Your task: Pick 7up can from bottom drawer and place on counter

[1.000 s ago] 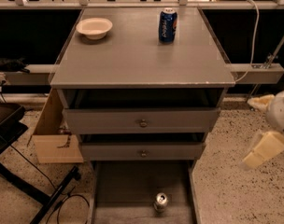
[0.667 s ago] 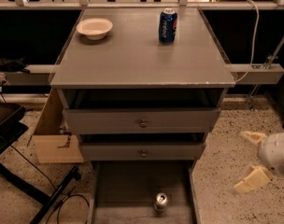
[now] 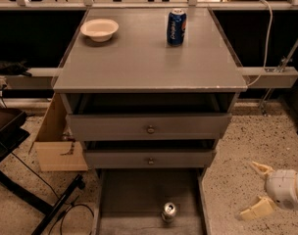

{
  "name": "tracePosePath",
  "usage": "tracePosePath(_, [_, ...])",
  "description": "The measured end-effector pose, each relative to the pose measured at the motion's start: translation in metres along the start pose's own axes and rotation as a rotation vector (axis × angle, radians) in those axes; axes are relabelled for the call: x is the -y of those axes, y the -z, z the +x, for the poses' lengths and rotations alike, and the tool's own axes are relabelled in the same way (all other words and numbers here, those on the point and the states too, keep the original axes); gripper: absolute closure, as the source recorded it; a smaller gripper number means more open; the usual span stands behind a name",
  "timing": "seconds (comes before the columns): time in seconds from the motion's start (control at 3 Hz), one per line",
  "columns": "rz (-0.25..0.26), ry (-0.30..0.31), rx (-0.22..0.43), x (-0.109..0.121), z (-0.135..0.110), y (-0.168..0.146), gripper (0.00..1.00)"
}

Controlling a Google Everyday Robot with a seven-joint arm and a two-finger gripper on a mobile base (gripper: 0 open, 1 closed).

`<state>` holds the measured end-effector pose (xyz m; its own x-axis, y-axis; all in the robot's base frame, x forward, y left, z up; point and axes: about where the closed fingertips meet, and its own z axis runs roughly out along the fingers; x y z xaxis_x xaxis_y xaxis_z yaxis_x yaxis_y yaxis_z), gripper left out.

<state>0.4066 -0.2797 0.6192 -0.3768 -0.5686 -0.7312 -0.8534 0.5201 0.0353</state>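
Found the 7up can (image 3: 169,212) upright in the pulled-out bottom drawer (image 3: 134,192), below the front edge of the counter (image 3: 149,62). Spotted the gripper (image 3: 256,190) off the front-right corner, low beside the drawer, fingers spread apart, holding nothing. Noted a Pepsi can (image 3: 176,27) and a bowl (image 3: 99,29) near the back edge.

A robotics test lab: grey drawer cabinet (image 3: 114,126) on speckled floor (image 3: 247,146), metal rails (image 3: 139,5) behind, cardboard box (image 3: 56,148) left, robot gripper (image 3: 255,190) near right, fingers spread.
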Motion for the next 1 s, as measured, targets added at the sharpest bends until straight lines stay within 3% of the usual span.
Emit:
tracePosePath(0.33, [-0.001,0.014,-0.003,0.002,0.004,-0.008,0.0])
tracePosePath(0.67, [-0.007,0.083,-0.018,0.009,0.023,-0.044,0.0])
tracePosePath(1.0, [-0.011,0.187,0.015,0.031,0.05,-0.089,0.0])
